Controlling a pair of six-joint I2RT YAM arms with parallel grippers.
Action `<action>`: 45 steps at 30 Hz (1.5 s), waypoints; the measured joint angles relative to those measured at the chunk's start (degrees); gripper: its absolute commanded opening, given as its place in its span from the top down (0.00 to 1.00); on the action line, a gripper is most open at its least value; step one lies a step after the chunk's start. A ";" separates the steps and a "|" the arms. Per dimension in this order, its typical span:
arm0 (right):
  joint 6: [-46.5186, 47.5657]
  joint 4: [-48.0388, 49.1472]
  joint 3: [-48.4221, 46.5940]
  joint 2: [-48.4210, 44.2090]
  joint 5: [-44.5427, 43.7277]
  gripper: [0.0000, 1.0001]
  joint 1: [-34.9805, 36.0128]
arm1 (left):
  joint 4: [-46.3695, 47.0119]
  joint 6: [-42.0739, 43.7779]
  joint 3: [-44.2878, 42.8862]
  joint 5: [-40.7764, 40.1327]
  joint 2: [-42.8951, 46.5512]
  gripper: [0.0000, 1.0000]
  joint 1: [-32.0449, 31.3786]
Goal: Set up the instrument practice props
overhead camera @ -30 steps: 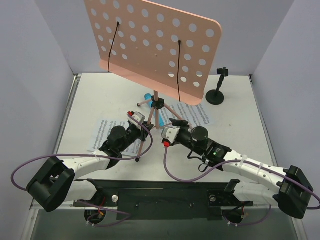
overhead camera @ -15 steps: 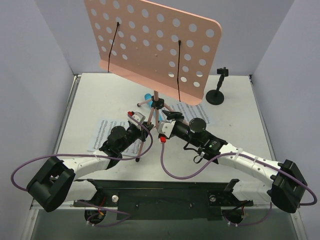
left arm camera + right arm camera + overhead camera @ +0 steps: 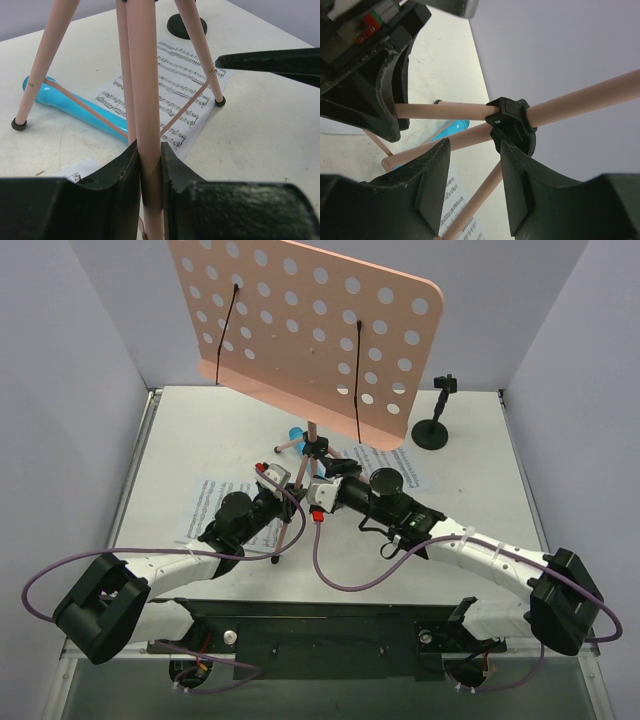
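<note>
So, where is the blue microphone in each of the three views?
Top external: the blue microphone, mostly hidden, above centre, just behind the pink tripod legs.
Left wrist: microphone left of centre, lying between the legs.
Right wrist: microphone as a small blue patch, centre-left.
Shared landmark: the pink tripod legs.

Left gripper (image 3: 149, 156) clamps a pink stand leg (image 3: 144, 85); blue microphone (image 3: 50, 97) lies just behind

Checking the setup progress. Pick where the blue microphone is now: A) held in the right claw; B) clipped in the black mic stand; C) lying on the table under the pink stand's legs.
C: the blue microphone lies flat on the table between the legs of the music stand.
</note>
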State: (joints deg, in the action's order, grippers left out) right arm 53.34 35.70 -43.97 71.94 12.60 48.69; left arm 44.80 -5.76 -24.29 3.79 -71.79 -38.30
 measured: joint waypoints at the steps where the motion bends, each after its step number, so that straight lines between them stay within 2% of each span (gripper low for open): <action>1: 0.48 -0.11 0.00 0.37 0.00 0.61 -0.28 | 0.00 0.00 0.00 0.00 0.00 1.00 0.00; 16: 4.20 1.44 -0.20 2.86 0.94 0.64 -1.79 | -0.04 0.00 0.00 -0.66 -0.02 1.00 0.17; 36: 2.36 1.42 -0.26 0.83 1.64 0.64 -3.48 | -0.04 0.00 0.00 -0.11 -0.02 1.00 0.15; 45: 2.29 2.82 -1.38 3.85 1.90 0.65 -4.09 | -0.04 0.00 0.00 -0.11 -0.02 1.00 0.15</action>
State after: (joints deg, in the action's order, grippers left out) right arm 55.64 38.52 -45.34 75.79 14.50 44.60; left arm 44.75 -5.76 -24.29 3.68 -71.81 -38.15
